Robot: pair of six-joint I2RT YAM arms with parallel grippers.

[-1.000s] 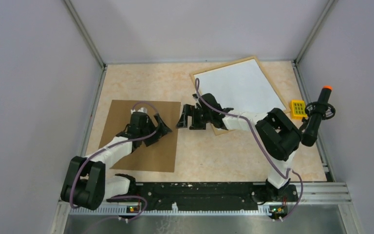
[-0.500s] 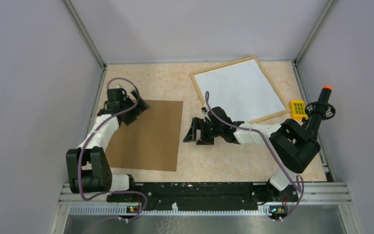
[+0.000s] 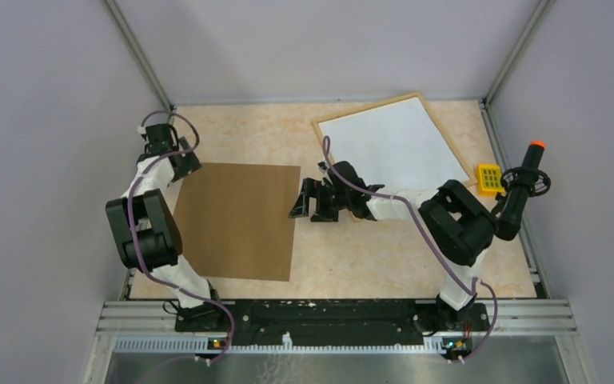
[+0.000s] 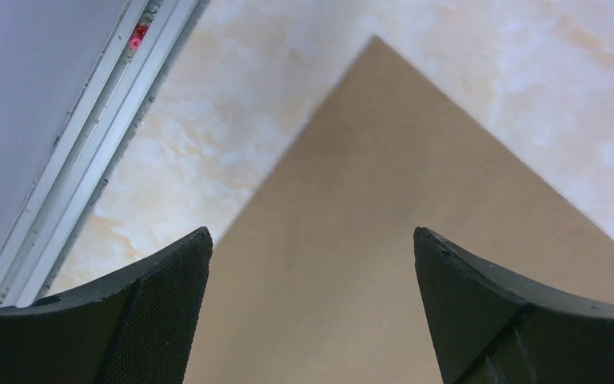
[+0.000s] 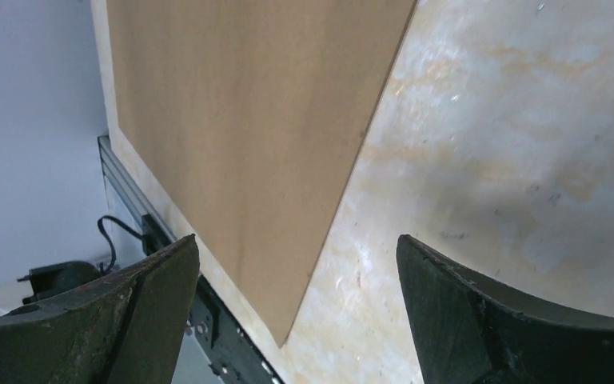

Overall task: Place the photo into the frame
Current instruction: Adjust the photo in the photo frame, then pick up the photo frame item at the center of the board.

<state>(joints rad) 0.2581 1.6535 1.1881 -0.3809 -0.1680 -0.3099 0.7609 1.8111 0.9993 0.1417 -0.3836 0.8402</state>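
The frame (image 3: 364, 109), thin light wood, lies flat at the back right with a plain white sheet (image 3: 392, 148) filling it. The photo is out of view. A plain brown backing board (image 3: 236, 220) lies left of centre. My left gripper (image 3: 185, 164) hangs open over the board's far left corner; in the left wrist view the gripper (image 4: 312, 236) is empty, with the board (image 4: 384, 200) below it. My right gripper (image 3: 304, 200) is open just off the board's right edge, pointing left. In the right wrist view this gripper (image 5: 297, 240) is also empty, above the board's near corner (image 5: 248, 104).
A small yellow keypad block (image 3: 489, 178) and a black handle with an orange tip (image 3: 520, 188) sit at the right edge beside the frame. Metal rails (image 3: 160, 172) and grey walls close in the table on the left, back and right.
My left arm has swung from above the board's middle out to its far left corner. My right gripper shifted a little near the board's right edge. Both stayed open.
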